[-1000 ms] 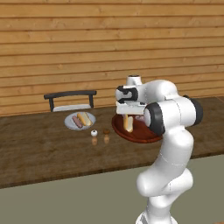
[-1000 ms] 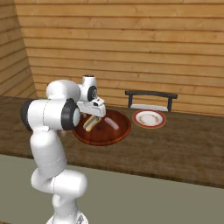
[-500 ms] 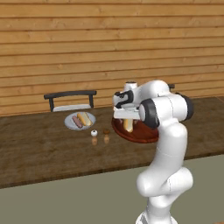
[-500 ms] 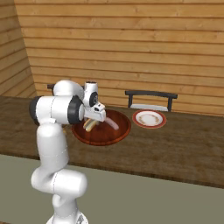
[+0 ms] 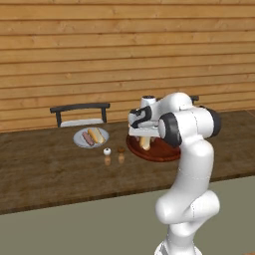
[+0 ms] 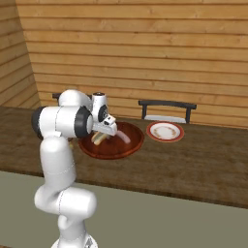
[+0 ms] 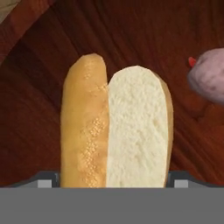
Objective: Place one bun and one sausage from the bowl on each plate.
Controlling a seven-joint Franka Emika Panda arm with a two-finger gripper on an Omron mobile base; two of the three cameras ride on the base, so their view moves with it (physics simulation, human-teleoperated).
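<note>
Right, left base view first: I've got the gripper point(image 5: 143, 140) parked low over the near-left part of the bowl point(image 5: 167, 154), hand pointing down, because the remaining bun point(image 5: 145, 143) sits right there under it. The grey-white plate point(image 5: 79, 142) to the left already carries a bun and a sausage side by side, so I judge that one done. A small white shaker point(image 5: 106, 151) and a brown one point(image 5: 121, 150) stand between that plate and the bowl; they're near the carry path but not in my way for this pick. A dark chair point(image 5: 79, 108) sits behind the counter point(image 5: 45, 174).

Right base view: same hand point(image 6: 102, 131) over the bowl's left half point(image 6: 127, 145), bun point(image 6: 98, 139) just below it. The red-rimmed plate point(image 6: 165, 131) sits just right of the bowl, bare, so that's where this bun has to go. Short carry, hence working from this side.

Hand view: the split bun point(image 7: 116, 127) runs lengthwise up the frame, centred, crust half left, cut face right. The fingertips point(image 7: 47, 180) show as grey nubs at both lower corners, closed on either side of the bun, pinching it. A pinkish sausage end point(image 7: 208, 81) lies apart at the right edge on the bowl floor point(image 7: 35, 118), clear of the fingers.
</note>
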